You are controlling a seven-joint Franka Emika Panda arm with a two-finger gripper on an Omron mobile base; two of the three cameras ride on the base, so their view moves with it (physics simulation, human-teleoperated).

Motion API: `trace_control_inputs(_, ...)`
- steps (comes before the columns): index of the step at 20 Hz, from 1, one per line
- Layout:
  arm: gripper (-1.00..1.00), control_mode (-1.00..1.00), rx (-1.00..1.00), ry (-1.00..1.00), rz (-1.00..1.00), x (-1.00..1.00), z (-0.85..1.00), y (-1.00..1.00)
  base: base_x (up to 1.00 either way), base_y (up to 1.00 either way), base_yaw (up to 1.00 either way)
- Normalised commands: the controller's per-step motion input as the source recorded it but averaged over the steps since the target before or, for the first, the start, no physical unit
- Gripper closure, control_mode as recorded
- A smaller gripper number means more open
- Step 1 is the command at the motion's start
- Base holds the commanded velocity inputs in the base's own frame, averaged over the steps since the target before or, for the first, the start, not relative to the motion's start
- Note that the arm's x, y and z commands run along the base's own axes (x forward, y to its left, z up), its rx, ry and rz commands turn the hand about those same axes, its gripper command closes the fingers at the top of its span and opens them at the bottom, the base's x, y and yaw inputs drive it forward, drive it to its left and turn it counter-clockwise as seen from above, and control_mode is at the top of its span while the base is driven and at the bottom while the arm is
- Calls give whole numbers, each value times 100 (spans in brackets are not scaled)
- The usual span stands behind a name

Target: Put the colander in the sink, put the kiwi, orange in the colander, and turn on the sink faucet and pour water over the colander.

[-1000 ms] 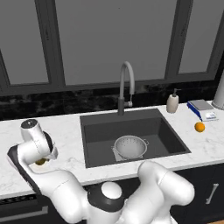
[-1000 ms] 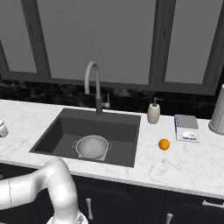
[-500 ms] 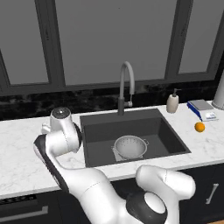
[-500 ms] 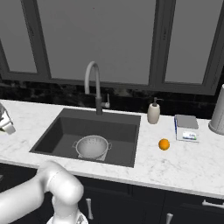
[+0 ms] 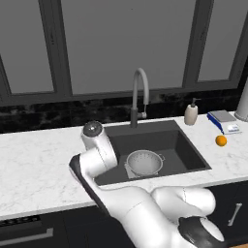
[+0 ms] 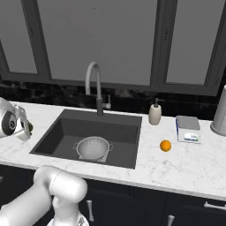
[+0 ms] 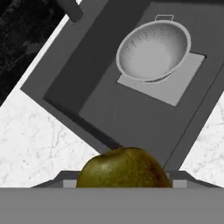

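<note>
My gripper (image 7: pixel 124 180) is shut on the olive-brown kiwi (image 7: pixel 124 169), which bulges up at the bottom of the hand view. The hand hovers over the left rim of the dark sink (image 7: pixel 105 109), and in the right base view the gripper (image 6: pixel 27 129) hangs above the counter left of the sink (image 6: pixel 126 132). The perforated silvery colander (image 7: pixel 153 50) stands upright on the pale drain plate, empty (image 5: pixel 144 162) (image 6: pixel 92 147). On the counter right of the sink (image 5: pixel 191 150) lies the orange (image 5: pixel 221 140) (image 6: pixel 165 145). Behind the basin rises the gooseneck faucet (image 5: pixel 139 94) (image 6: pixel 94 84).
A beige soap dispenser (image 6: pixel 154 114) (image 5: pixel 191 114) stands at the sink's back right corner. A blue and white box (image 6: pixel 187 129) (image 5: pixel 224 121) and a tall grey canister (image 6: pixel 219 112) sit further right. Dark windows back the marble counter (image 5: pixel 34 164).
The arm has swung from low over the left counter up and to the right, carrying the kiwi to the sink's left edge. Colander and orange have not moved.
</note>
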Motion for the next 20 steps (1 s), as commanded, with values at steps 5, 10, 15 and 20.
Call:
trace_control_inputs(5,100,-100,0,30,-43,24,0,-100,0,0,0)
trace_control_inputs(10,100,-100,-7,36,-43,44,0,-88,0,0,0)
trace_control_inputs(15,100,-100,-19,4,-28,34,-26,-32,0,0,0)
trace_control_inputs(20,100,-100,-9,-1,-7,30,-29,-33,0,0,0)
